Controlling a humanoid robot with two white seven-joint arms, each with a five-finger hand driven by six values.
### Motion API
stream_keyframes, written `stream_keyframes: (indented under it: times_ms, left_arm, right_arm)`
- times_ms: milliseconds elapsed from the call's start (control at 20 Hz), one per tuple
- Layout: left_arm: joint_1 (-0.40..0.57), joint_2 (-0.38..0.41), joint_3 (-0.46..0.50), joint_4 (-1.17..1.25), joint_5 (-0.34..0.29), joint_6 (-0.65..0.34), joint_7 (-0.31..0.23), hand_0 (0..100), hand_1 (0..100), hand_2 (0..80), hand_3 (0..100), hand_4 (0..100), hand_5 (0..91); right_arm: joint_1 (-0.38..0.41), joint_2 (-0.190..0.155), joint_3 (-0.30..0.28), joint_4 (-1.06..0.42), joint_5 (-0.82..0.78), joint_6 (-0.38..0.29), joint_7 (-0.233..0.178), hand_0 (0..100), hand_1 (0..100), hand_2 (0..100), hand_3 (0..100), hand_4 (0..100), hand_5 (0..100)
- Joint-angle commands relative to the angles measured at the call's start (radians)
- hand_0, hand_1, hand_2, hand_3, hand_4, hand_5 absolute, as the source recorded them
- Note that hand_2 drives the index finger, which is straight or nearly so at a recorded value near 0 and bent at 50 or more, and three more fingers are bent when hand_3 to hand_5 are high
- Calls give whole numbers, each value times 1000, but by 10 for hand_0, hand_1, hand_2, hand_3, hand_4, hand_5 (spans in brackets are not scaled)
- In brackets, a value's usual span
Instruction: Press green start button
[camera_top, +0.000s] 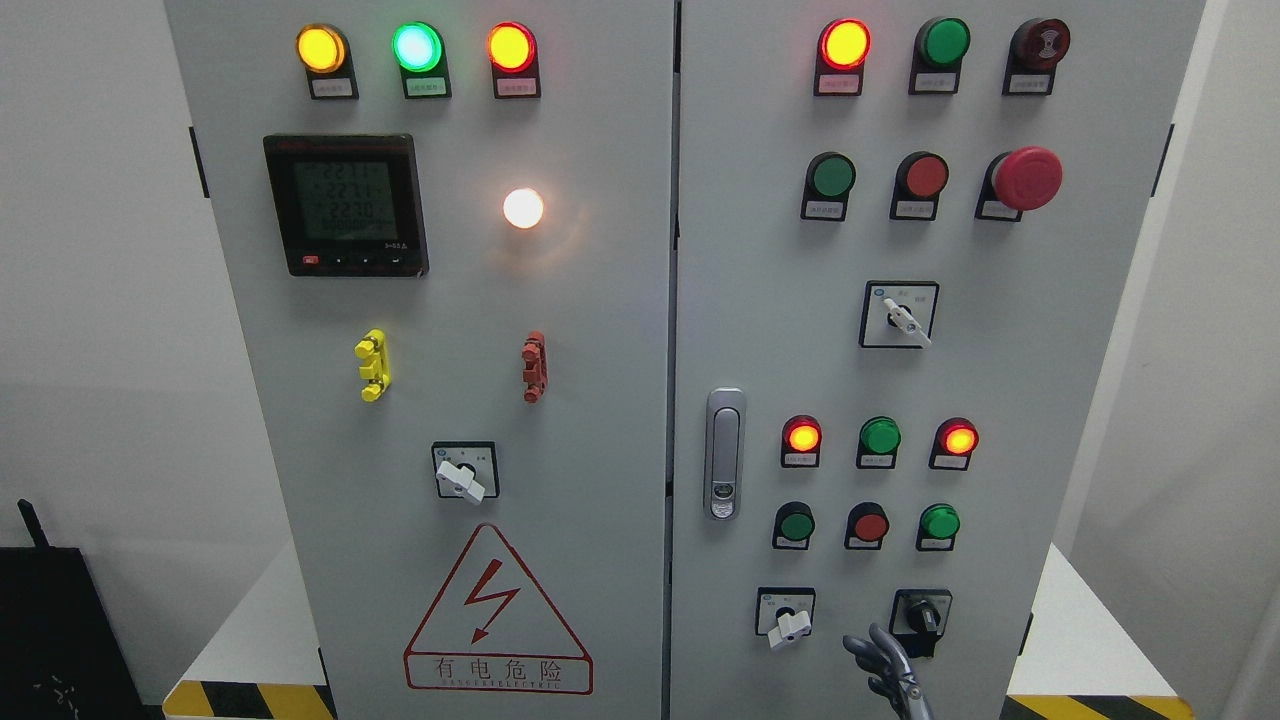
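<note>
A grey control cabinet (600, 300) fills the head view. Its right door carries several green buttons: one in the upper row (832, 177), and two in the lower row, a dark one (796, 524) and a brighter one (940, 521). My right hand (875, 655) rises from the bottom edge, right of the middle. Its grey fingers (858, 645) are spread and loosely bent, holding nothing. The hand sits below the lower button row, between the white rotary switch (787, 625) and the black rotary switch (921, 615). It touches no button.
A red mushroom stop button (1027, 178) sticks out at the upper right. Red buttons (925, 176) (869, 525) sit beside the green ones. The door handle (724, 452) is left of the lower lamps. A white base with hazard stripes (1090, 705) runs below.
</note>
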Motion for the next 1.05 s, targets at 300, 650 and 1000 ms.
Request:
stream_keyframes:
  times_ms: [300, 650, 1000]
  left_arm:
    - [0, 0, 0, 0, 0, 0, 0, 120, 556, 0, 0, 0, 0]
    - [0, 0, 0, 0, 0, 0, 0, 120, 556, 0, 0, 0, 0]
    - [0, 0, 0, 0, 0, 0, 0, 120, 556, 0, 0, 0, 0]
  right_arm:
    - [-10, -3, 66, -10, -148, 22, 24, 446, 148, 0, 0, 0, 0]
    - [-23, -3, 72, -12, -173, 45, 60, 345, 113, 0, 0, 0, 0]
    - [-23, -1, 73, -12, -193, 45, 59, 265, 86, 0, 0, 0, 0]
